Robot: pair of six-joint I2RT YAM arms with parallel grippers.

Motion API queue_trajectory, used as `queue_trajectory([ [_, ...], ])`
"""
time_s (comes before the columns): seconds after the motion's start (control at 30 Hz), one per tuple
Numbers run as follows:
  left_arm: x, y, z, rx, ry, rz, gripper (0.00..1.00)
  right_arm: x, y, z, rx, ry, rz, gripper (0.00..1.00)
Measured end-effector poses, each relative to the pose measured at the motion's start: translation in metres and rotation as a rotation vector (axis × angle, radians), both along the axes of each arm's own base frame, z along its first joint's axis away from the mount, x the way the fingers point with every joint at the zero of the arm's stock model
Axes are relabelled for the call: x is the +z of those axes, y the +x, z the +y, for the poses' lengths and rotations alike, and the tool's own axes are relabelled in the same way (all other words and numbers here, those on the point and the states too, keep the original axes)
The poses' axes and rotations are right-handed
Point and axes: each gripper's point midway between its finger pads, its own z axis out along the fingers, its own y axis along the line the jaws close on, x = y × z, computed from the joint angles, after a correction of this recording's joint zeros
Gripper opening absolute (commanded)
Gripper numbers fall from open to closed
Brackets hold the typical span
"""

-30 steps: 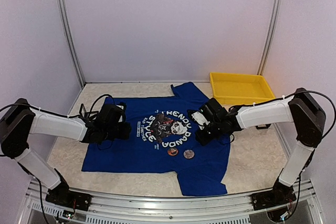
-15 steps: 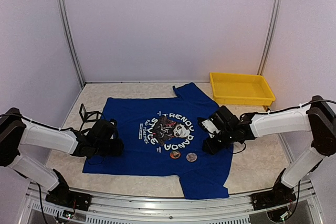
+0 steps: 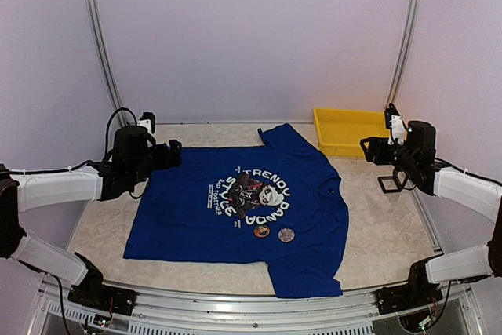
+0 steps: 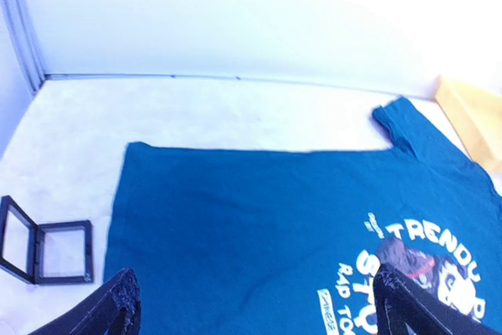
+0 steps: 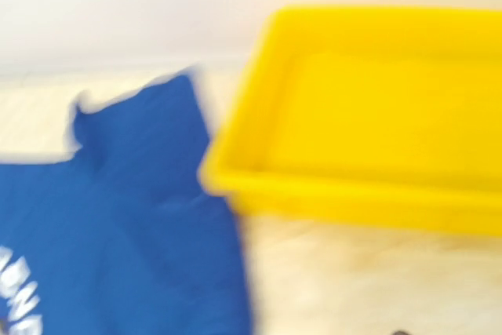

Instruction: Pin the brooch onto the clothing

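Two round brooches sit on the shirt (image 3: pixel 188 209), side by side just below the panda print on the side nearest the arms' bases: an orange brooch (image 3: pixel 258 231) and a pale brooch (image 3: pixel 285 234). Whether they are pinned through the cloth or only lying on it cannot be told. The shirt lies flat in the middle of the table (image 3: pixel 376 233), with its collar to the right, its hem to the left, one sleeve pointing at the back wall and the other at the near edge.

Neither gripper touches the shirt. The left gripper (image 3: pixel 171 154) hangs over the shirt's rear left corner; in its wrist view the fingers (image 4: pixel 118 304) stand wide apart with nothing between them. A left box (image 4: pixel 49 247), black-framed with its clear lid up, rests on the table just beside the hem.

The right gripper (image 3: pixel 367 149) is off the shirt to the right, in front of the tray (image 3: pixel 349 127). Its wrist view is blurred and shows no fingers, so I cannot tell how its jaws stand. A right box (image 3: pixel 390 183), also black-framed, sits on the table under that arm, near the tray.
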Motion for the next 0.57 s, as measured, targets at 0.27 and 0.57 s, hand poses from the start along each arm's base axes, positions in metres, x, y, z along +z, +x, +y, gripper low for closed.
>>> queue_trajectory([
  [0.27,-0.014,0.000,0.123,0.345,0.011,-0.087,0.99,-0.014,-0.021,-0.076,-0.256,0.015,-0.131,0.79],
  [0.57,-0.015,-0.025,0.172,0.527,0.054,-0.163,0.99,-0.051,-0.042,-0.108,-0.438,-0.001,-0.142,0.77],
])
